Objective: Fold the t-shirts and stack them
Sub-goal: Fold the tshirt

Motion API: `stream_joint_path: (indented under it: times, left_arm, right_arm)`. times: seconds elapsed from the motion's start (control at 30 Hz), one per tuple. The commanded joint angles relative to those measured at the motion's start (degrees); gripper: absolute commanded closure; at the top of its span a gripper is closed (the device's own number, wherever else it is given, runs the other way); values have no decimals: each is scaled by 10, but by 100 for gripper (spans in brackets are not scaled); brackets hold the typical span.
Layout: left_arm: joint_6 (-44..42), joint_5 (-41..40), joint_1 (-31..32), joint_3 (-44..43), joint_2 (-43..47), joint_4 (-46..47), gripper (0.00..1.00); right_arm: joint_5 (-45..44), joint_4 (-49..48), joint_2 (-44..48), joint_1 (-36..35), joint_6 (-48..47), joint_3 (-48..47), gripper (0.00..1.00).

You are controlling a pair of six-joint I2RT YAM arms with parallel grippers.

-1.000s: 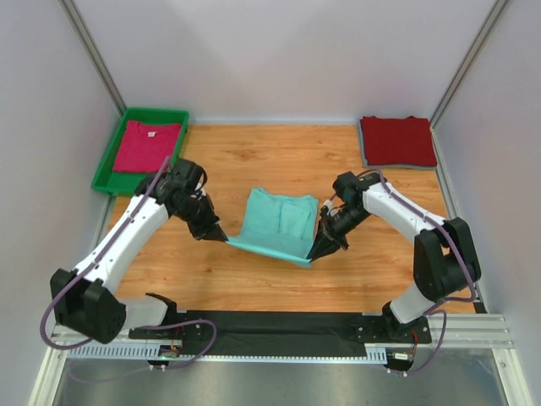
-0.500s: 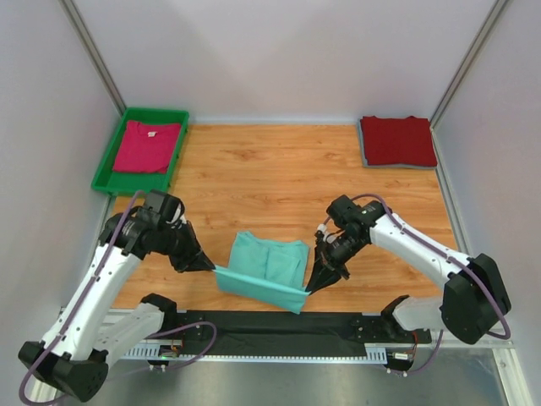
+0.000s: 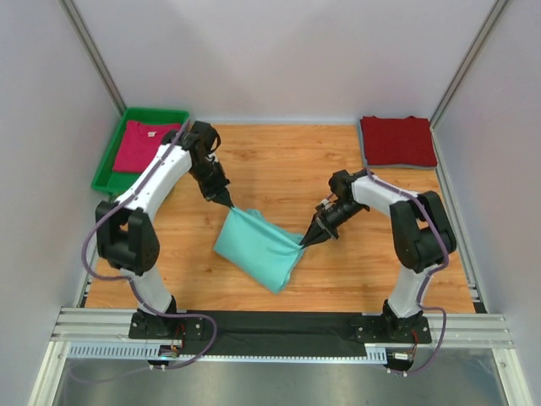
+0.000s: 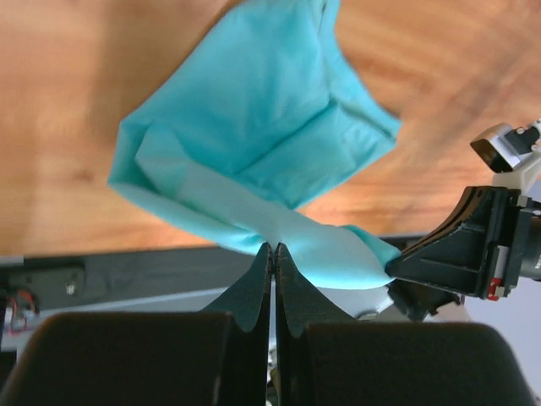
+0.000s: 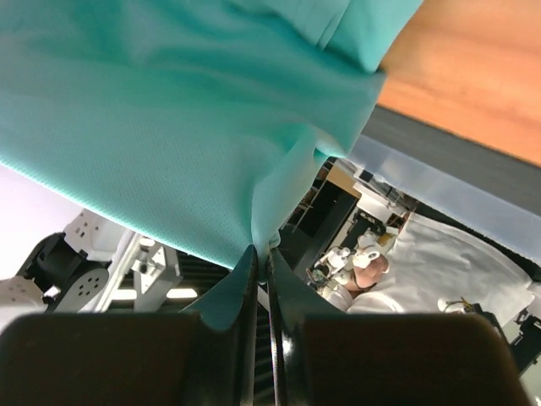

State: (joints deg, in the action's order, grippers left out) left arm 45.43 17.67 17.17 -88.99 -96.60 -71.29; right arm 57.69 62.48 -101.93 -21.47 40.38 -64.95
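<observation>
The mint-teal t-shirt (image 3: 258, 245) hangs partly folded over the table's middle, held up by both grippers. My left gripper (image 3: 230, 205) is shut on its far left corner; in the left wrist view (image 4: 272, 246) the cloth (image 4: 254, 144) spreads away from the pinched jaws. My right gripper (image 3: 304, 242) is shut on its right edge; in the right wrist view (image 5: 261, 249) the cloth (image 5: 169, 110) fills the upper frame. The dark red t-shirt (image 3: 397, 140) lies folded at the far right. The magenta-pink t-shirt (image 3: 144, 145) lies in the green tray (image 3: 108, 166).
The green tray stands at the far left corner of the wooden table (image 3: 279, 161). White walls enclose the table on three sides. A black strip and metal rail (image 3: 279, 326) run along the near edge by the arm bases.
Both grippers carried the mint-teal shirt away from the near edge. The left gripper swung far back toward the tray; the right moved back slightly. The shirt now hangs turned diagonally.
</observation>
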Motion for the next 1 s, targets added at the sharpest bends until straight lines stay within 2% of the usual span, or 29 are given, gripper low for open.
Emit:
stream_joint_path:
  times: [0.0, 0.03, 0.17, 0.27, 0.33, 0.43, 0.47, 0.57, 0.6, 0.63, 0.67, 0.73, 0.83, 0.87, 0.93, 0.97]
  left_arm:
    - [-74, 14, -9, -84, -81, 52, 100]
    - [-82, 17, -9, -109, -124, 55, 100]
    - [-117, 17, -13, -313, -260, 21, 100]
    - [-119, 14, -17, -363, -319, 36, 100]
    - [-136, 14, -17, -391, -349, 29, 92]
    - [-141, 11, -22, -380, -356, 41, 73]
    - [-146, 2, -24, -387, -356, 34, 68]
    - [-160, -49, -23, -366, -316, 42, 53]
    - [-164, -64, -23, -362, -297, 54, 29]
    - [-170, -87, -22, -348, -250, 70, 10]
    - [-174, -99, -22, -311, -224, 88, 1]
    - [-189, -140, -22, -277, -159, 121, 0]
    - [-210, -144, -23, -194, -106, 143, 2]
    - [-221, -136, -23, -143, -98, 149, 10]
    - [-236, -105, -24, -88, -82, 181, 18]
    - [-247, -56, -24, -33, -79, 201, 22]
  right_arm:
    - [-29, 7, -62, 37, -38, -70, 93]
    - [-28, -13, -69, 46, -29, -72, 93]
    - [-34, -19, -137, 83, -42, -102, 92]
    - [-42, -9, -180, 93, -61, -146, 87]
    - [-68, 10, -201, 102, -68, -169, 79]
    - [-60, 21, -225, 106, -79, -200, 68]
    - [-68, 25, -228, 106, -84, -216, 57]
    - [-112, 28, -201, 107, -90, -228, 49]
    - [-156, 31, -189, 108, -95, -236, 46]
    - [-180, 34, -178, 107, -107, -240, 44]
    - [-203, 37, -159, 106, -115, -243, 42]
    - [-251, 33, -143, 97, -127, -251, 39]
    - [-274, -2, -118, 66, -124, -256, 34]
    - [-277, -12, -109, 50, -120, -258, 32]
    - [-282, -48, -104, 32, -108, -263, 32]
    - [-285, -60, -100, 14, -95, -265, 32]
